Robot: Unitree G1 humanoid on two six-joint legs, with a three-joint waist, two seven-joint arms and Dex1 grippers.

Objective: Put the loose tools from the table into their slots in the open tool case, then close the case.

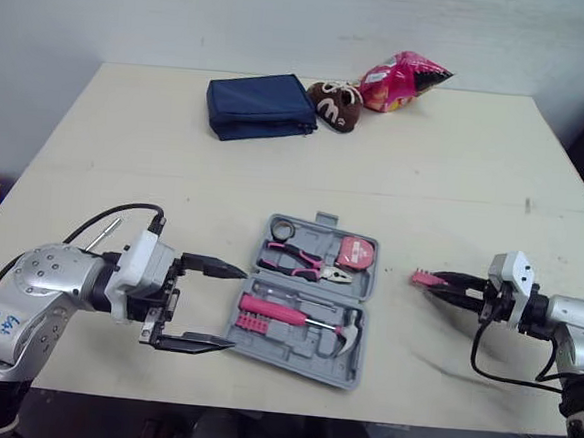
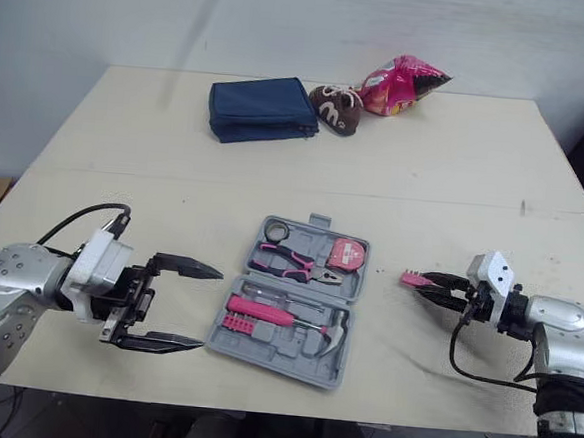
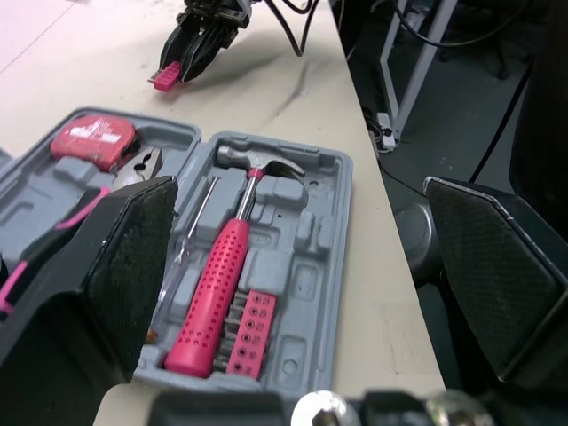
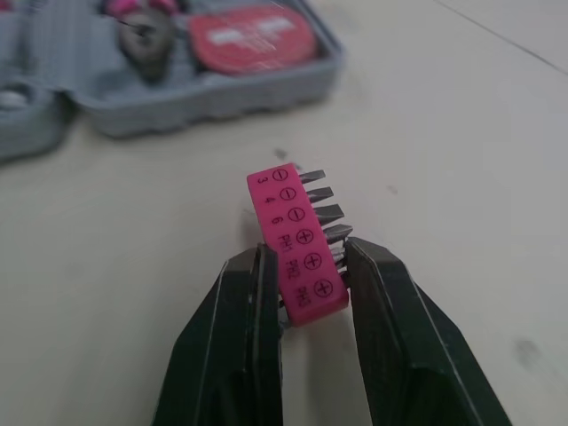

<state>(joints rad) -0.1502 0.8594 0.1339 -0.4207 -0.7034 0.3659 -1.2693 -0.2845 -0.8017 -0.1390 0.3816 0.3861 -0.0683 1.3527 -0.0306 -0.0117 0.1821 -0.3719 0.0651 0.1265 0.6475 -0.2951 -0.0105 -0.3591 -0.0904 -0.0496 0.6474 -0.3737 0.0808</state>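
Plainly the coming move runs leftward in the frame: the right tool (image 1: 436, 285) is closed on the near end of the pink bit holder (image 4: 295, 244). The open tool case (image 1: 293, 354) sits at lower centre, well apart from it across bare counter (image 1: 456, 170). The holder's long axis continues the line of the fingers, pointing roughly toward the case. The left tool (image 2: 212, 308) hangs wide open and empty just beside the case's left edge, nearer the case but holding nothing. The right wrist view makes out the bits and printed sizes. The left wrist view shows bare recesses next to the hammer (image 3: 232, 240), probably where the holder belongs.
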